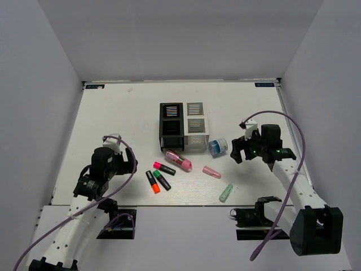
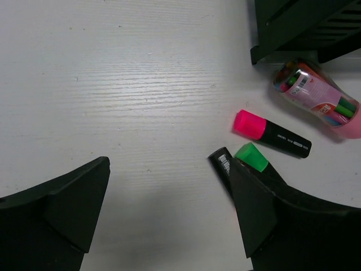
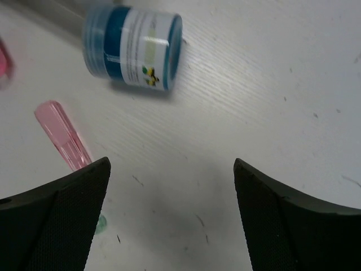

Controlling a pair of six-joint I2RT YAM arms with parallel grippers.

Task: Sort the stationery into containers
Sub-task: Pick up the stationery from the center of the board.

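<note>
The left gripper [image 2: 169,169] hangs wide open and empty over the white worktop [image 2: 113,84], beside three stubby black highlighters [image 1: 162,179]. The right gripper [image 3: 172,164], equally spread and empty, hovers near the blue-and-white roll [image 3: 132,48], which lies close to the slotted black and white bins [image 1: 183,127].

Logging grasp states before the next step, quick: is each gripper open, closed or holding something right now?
Left gripper: open, holding nothing.
Right gripper: open, holding nothing.

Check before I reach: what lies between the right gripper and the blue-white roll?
Only bare table separates the right gripper and blue-white roll, in the right wrist view.
</note>
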